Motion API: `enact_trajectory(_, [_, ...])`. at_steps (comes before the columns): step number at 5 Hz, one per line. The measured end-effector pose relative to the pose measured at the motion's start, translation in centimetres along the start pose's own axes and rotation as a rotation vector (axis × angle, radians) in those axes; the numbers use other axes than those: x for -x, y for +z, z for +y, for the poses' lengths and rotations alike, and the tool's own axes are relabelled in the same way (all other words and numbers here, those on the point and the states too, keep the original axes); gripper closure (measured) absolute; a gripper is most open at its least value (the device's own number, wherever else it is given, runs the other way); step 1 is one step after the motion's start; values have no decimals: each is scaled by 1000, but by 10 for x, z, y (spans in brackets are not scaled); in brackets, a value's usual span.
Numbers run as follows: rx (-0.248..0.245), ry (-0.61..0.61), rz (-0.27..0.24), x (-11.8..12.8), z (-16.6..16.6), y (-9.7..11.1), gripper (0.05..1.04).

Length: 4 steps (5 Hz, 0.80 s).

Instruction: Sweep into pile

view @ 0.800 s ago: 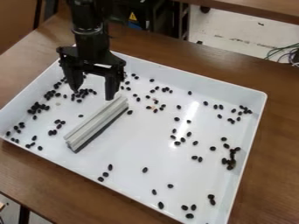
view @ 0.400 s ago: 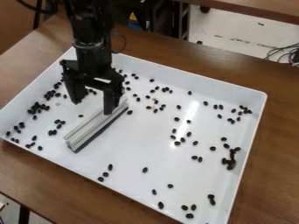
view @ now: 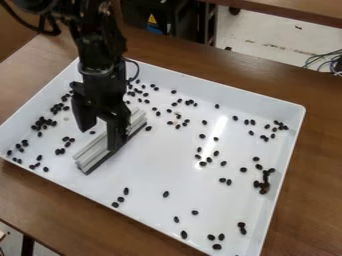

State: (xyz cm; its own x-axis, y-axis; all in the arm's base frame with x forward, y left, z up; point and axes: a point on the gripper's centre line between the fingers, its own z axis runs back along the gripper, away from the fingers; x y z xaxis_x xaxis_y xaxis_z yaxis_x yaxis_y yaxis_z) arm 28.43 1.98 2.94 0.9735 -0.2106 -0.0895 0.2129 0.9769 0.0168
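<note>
You're in what looks like a lab, with a robot arm (view: 99, 47), warning-labelled black equipment (view: 152, 19) and loose cables (view: 326, 59).

From where I stand, the black, jointed metal robot arm (view: 97, 45) comes in from the upper left and drops almost straight down through its wrist. Below that hangs the black two-finger gripper (view: 100, 139), turned at an angle to me and pointing downward. Its two thick, dark fingers (view: 119, 134) stand apart, a plain gap between them, and one tip sits lower in my view than the other.
</note>
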Motion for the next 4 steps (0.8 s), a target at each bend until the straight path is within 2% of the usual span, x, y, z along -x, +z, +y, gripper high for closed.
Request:
enact_trajectory(1, [-9,-57,-54,-2,1,-9,84])
enact_trajectory(2, [-13,-84,-92,-4,1,-13,138])
enact_trajectory(3, [-29,-95,-113,-8,3,-13,455])
enact_trajectory(4, [-25,-98,-111,-6,2,-14,729])
